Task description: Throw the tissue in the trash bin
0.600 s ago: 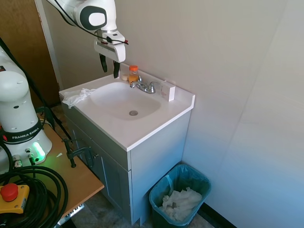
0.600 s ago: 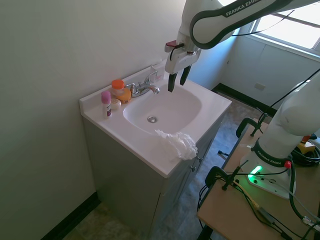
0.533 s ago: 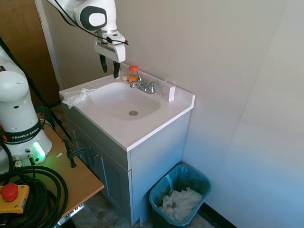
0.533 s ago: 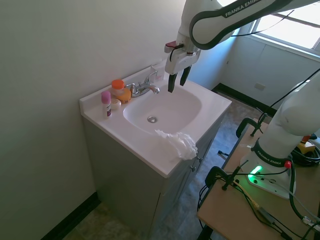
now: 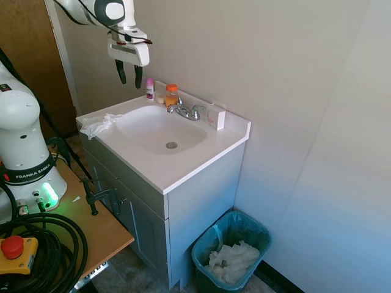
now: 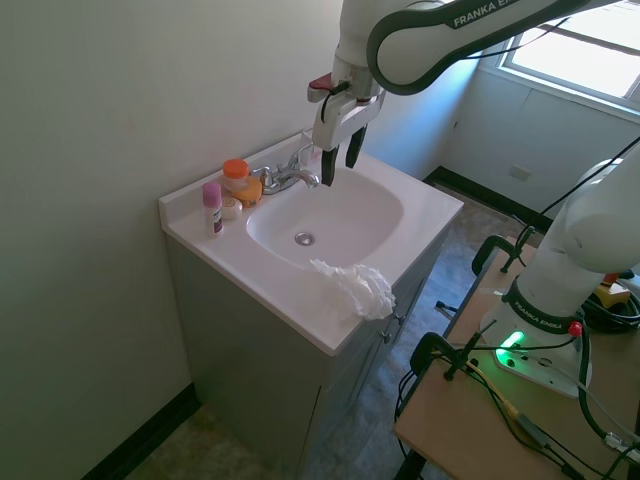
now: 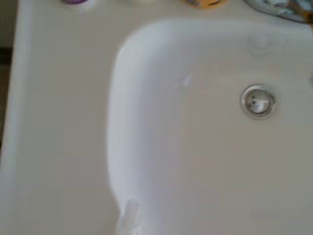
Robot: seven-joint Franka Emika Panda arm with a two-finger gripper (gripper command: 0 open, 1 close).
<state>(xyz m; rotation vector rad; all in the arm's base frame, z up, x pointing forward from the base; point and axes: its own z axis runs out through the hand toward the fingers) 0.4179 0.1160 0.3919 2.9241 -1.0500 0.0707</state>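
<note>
Two dark fingers hang apart with nothing between them: the gripper (image 5: pixel 127 72) is open all the way, pointing down, held high above the far-left part of the sink (image 5: pixel 160 129) (in the second exterior view it sits over the basin's far side, by the faucet (image 6: pixel 288 176)). The white arm reaches in from the upper left in the first exterior view, upper right in the second.

The tissue (image 5: pixel 98 125) lies crumpled on the near-left corner of the white vanity top (image 5: pixel 183 168), at the counter edge, just beside the basin rim and well apart from the gripper; in the second exterior view it shows as a wispy white clump (image 6: pixel 355 287) on the front edge. The wrist view looks straight down into the basin w/ the drain (image 7: pixel 257 102) in sight, plus a pale blurred bit at the frame's lower edge, too soft to name.

Along the back ledge: a pink-capped bottle (image 5: pixel 149 89), an orange-capped bottle (image 5: pixel 172 96), then the chrome faucet, then a small white box (image 5: pixel 217 116) to the right.

The trash bin (image 5: pixel 232 254) stands on the floor at the right of the cabinet (image 5: pixel 201 213), near the wall, lined w/ a blue-green bag and holding a heap of crumpled white paper (image 5: pixel 234 261).
</note>
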